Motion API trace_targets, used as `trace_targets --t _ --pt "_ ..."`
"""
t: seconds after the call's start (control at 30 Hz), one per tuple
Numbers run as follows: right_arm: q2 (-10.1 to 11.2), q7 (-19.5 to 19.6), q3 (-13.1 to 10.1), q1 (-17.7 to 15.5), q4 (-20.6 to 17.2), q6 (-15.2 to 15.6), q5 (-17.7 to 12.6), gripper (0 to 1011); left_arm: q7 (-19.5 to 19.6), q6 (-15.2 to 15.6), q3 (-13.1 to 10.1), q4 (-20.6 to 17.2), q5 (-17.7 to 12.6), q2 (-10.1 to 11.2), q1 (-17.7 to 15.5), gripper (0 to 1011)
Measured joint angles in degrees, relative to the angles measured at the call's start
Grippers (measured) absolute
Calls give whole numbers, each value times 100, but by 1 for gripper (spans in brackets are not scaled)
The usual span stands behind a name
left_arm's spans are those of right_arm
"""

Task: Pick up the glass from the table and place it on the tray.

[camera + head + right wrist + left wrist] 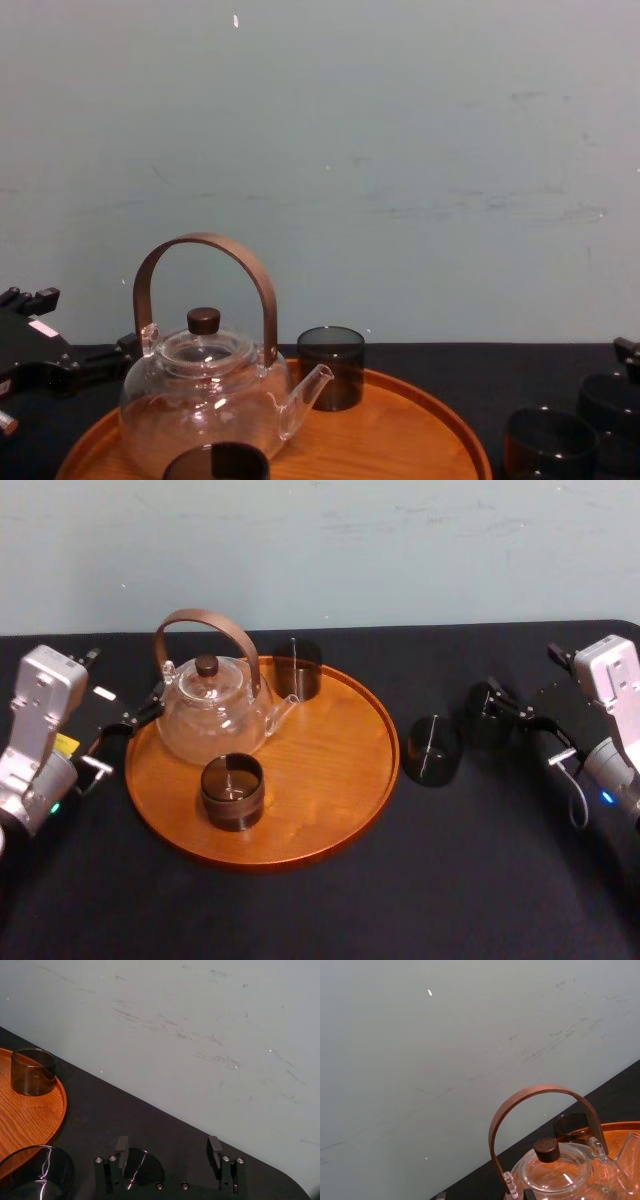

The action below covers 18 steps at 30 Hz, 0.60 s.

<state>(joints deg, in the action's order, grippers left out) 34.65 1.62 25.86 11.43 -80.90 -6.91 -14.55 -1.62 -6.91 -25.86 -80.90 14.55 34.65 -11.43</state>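
Two dark glasses stand on the black table [330, 910] right of the tray [330, 770]. One glass [432, 750] is just off the tray's rim. The other glass [486, 715] sits right at my right gripper [507, 706]. In the right wrist view that glass [142, 1167] lies low between the open fingers [121, 1145], nearer one of them and not gripped. The round wooden tray carries a glass teapot [210, 710] and two more dark glasses [232, 791] [297, 668]. My left gripper [135, 718] rests open at the tray's left rim beside the teapot.
The pale wall [320, 550] runs along the table's back edge. Bare wood is free on the tray's right half [340, 740]. Bare black tabletop lies in front of the tray. In the chest view the two table glasses [545, 440] [610, 405] sit at the lower right.
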Motion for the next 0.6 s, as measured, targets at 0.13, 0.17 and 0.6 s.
trace_targets --t 0.13,0.17,0.6 --pt "0 0 0 0 0 0 0 1002 0 0 0 0 0 0 0 1001" --pt "0 0 0 0 0 0 0 1002 0 0 0 0 0 0 0 1002" --pt "0 0 0 0 0 0 0 1002 0 0 0 0 0 0 0 1001"
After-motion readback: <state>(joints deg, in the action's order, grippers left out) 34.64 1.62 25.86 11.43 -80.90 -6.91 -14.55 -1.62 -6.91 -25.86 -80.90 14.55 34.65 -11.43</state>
